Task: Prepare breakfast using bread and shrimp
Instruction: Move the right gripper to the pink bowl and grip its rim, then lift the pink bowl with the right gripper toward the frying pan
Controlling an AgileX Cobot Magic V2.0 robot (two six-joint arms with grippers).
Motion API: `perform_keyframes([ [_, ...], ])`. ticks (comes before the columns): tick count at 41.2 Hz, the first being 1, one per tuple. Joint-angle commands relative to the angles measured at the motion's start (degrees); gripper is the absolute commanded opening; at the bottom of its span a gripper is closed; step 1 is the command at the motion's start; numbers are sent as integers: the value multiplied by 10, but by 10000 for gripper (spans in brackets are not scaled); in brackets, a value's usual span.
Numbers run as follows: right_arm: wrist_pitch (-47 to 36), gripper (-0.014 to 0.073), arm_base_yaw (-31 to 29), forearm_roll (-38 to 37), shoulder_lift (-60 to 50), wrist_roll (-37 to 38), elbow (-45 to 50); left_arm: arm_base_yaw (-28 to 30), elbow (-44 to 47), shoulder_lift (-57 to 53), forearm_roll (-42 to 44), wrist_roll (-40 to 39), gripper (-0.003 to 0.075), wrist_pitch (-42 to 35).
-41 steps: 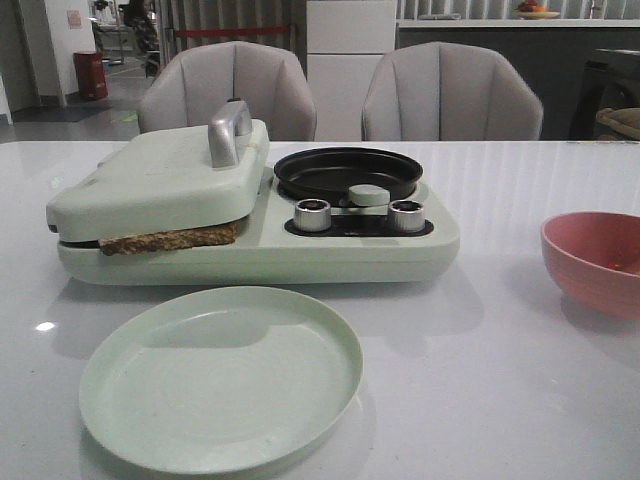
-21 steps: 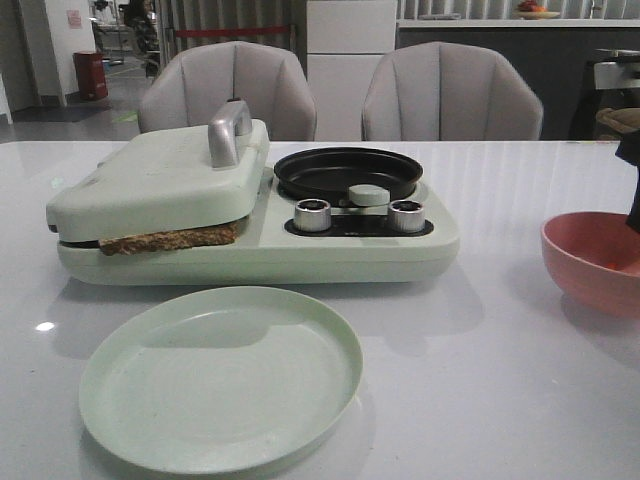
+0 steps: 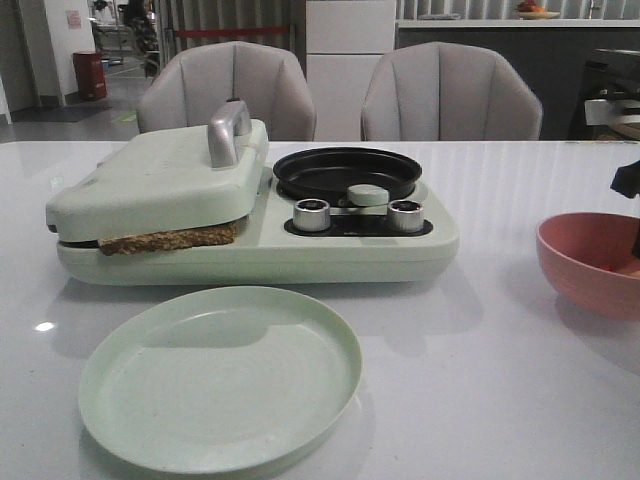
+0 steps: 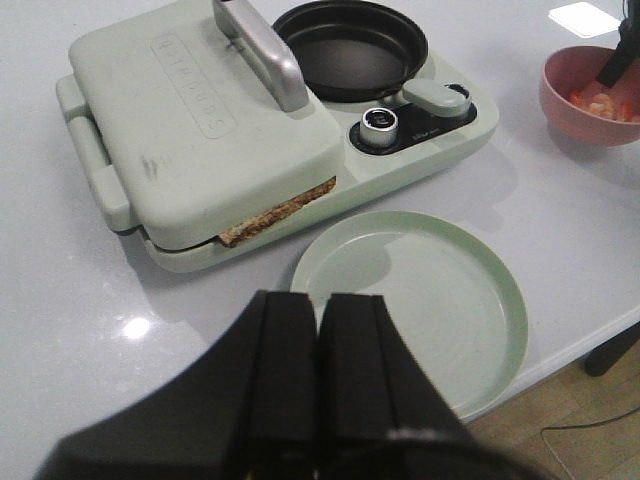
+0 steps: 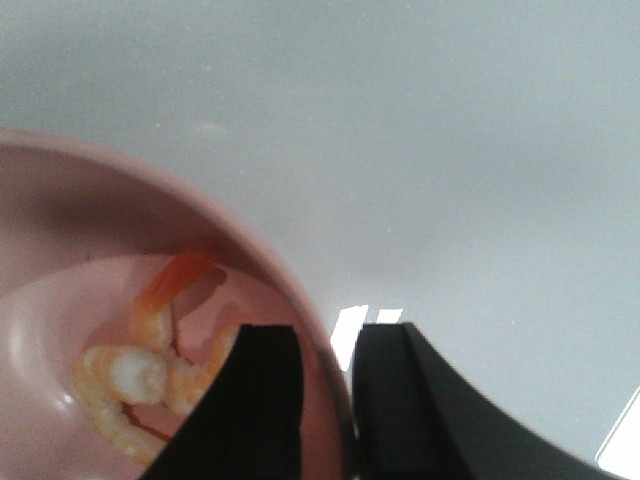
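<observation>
The bread (image 3: 170, 240) lies in the shut pale green sandwich maker (image 3: 160, 175), and only a brown edge sticks out at its front; it also shows in the left wrist view (image 4: 280, 212). The shrimp (image 5: 130, 385) lie in the pink bowl (image 3: 580, 265) at the table's right; they also show in the left wrist view (image 4: 600, 102). My right gripper (image 5: 328, 345) straddles the bowl's rim, one finger inside and one outside, closing on it. My left gripper (image 4: 318, 300) is shut and empty, above the table by the green plate (image 4: 500, 300).
The round green plate (image 3: 100, 340) sits at the front, before the sandwich maker. A black round pan (image 3: 347, 172) and two silver knobs (image 3: 312, 215) are on the maker's right half. Two grey chairs (image 3: 450, 95) stand behind the table.
My right gripper came in from the right edge and down onto the pink bowl's rim. The bowl has shifted slightly to the left. The left arm has not moved.
</observation>
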Motion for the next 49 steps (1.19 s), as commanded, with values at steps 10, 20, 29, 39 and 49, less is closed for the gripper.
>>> perform_keyframes([
  [10, -6, 118, -1, -2, -32, -7, -18, 2, -16, 1, -3, -5, 102, -44],
  [20, -2, -22, -2, -1, -46, -6, -31, 2, -16, 1, -3, -5, 102, -44],
  [29, -6, -30, 15, 12, -109, -3, -58, 2, -16, 1, -3, -5, 102, -44],
  [39, -6, -30, 96, 2, -165, 12, -108, 2, -16, 1, -3, -5, 102, -44],
  [49, -19, -30, 218, -208, -166, 137, -153, 2, -16, 1, -3, -5, 102, -44],
])
